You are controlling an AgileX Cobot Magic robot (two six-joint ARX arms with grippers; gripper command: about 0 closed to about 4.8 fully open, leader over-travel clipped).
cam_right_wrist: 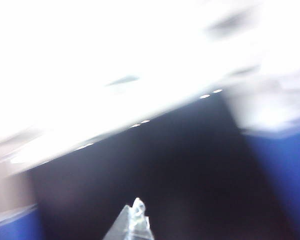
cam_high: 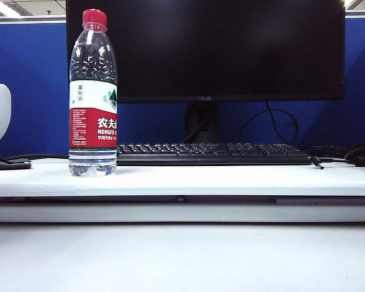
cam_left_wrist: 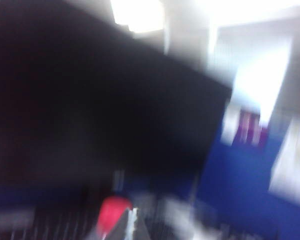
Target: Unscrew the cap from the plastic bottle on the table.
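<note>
Exterior view shows the plastic bottle [cam_high: 93,97] upright at left on the bench [cam_high: 231,179], cap [cam_high: 94,17] on and untouched; left gripper [cam_left_wrist: 132,220] and right gripper [cam_right_wrist: 135,217], jaws clenched empty, seem only approaching, and next must open to grasp body and cap.

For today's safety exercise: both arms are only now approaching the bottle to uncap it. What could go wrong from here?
1. The tall clear plastic bottle stands unsupported on the white table; a nudge could topple it.
2. Both wrist views are blurred, so the shut left gripper and right gripper may misjudge the small red cap.

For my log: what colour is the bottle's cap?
Bright red cap, clearest in the exterior view.
</note>
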